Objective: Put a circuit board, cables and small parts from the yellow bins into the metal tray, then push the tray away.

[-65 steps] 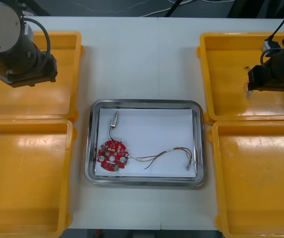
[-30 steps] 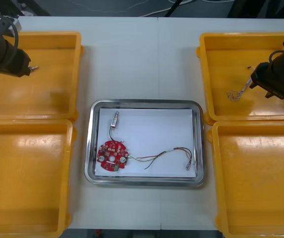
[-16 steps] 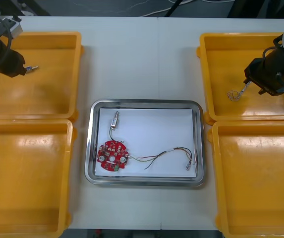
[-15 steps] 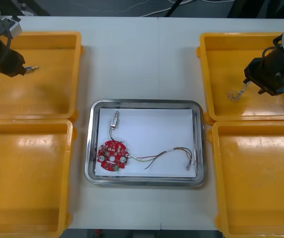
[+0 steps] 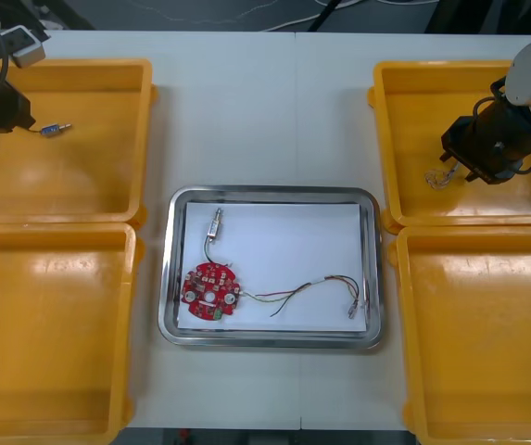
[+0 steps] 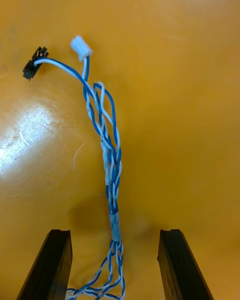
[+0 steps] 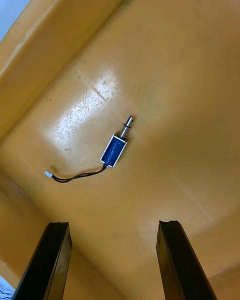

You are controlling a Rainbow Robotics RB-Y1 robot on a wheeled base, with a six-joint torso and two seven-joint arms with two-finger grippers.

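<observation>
Four yellow bins point(image 5: 61, 227) of glossy moulded plastic with rounded corners, two at each side of the pale bench point(image 5: 256, 111). Between them sits the metal tray point(image 5: 270, 194), with a shiny rolled rim and a flat white inside.

In the tray:
- a round red circuit board point(image 5: 210, 288) at the near left
- a small silver part point(image 5: 216, 223) just beyond the board, with a thin dark lead running between the two
- a thin red and yellow cable point(image 5: 311, 287) snaking from the board toward the tray's right side

Right gripper point(image 6: 114, 237) over the far right bin point(image 5: 404, 102), black fingers spread, pinching nothing. Twisted blue and white cable point(image 6: 107, 145) lies on the bin floor, running out from between the fingers without touching either. A white plug point(image 6: 80, 46) and a black plug point(image 6: 33, 66) sit at its far ends.

Left gripper point(image 7: 112, 227) over the far left bin point(image 5: 107, 67), fingers likewise spread, empty. On the scuffed bin floor, well apart from the fingers, lies a small blue-cased part point(image 7: 114, 150). It is boxy, with a metal pin at one end and a thin black cable point(image 7: 75, 176) at the other.
</observation>
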